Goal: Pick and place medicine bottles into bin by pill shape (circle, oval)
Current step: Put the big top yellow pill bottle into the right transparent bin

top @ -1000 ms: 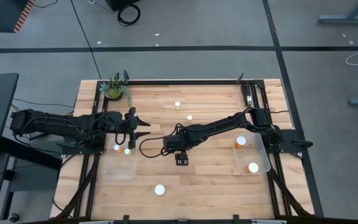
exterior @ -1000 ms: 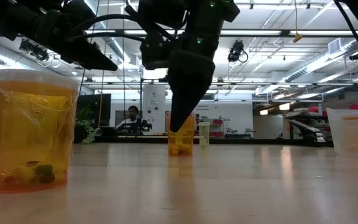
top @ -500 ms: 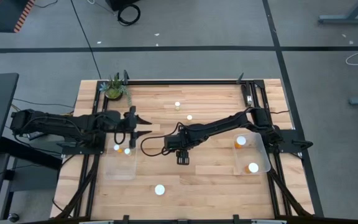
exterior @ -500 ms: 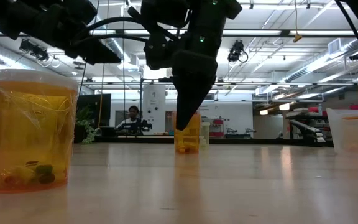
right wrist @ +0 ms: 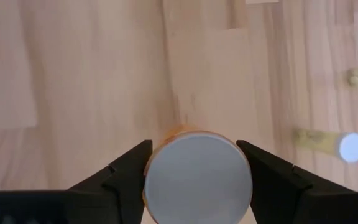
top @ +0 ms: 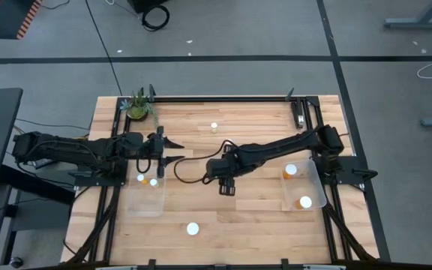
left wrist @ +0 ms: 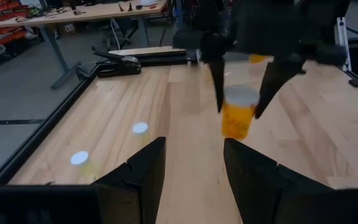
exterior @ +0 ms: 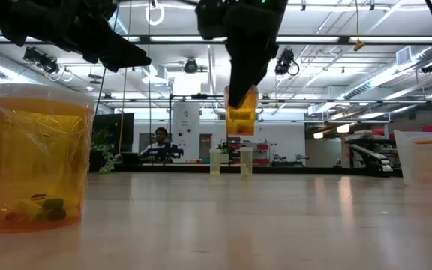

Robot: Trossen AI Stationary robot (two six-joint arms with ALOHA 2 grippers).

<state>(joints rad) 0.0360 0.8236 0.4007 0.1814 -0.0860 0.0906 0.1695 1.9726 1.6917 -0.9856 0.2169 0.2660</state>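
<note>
Wooden table (top: 253, 217) in a lit workshop.

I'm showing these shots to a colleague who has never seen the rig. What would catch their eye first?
First, the right gripper holding an orange medicine bottle in the air above the middle of the table, its fingers closed on the white cap. Next, the big amber bottle standing close to the low camera at the picture's left. The left gripper waits over the table's left side, above a clear bin with two bottles.
</note>
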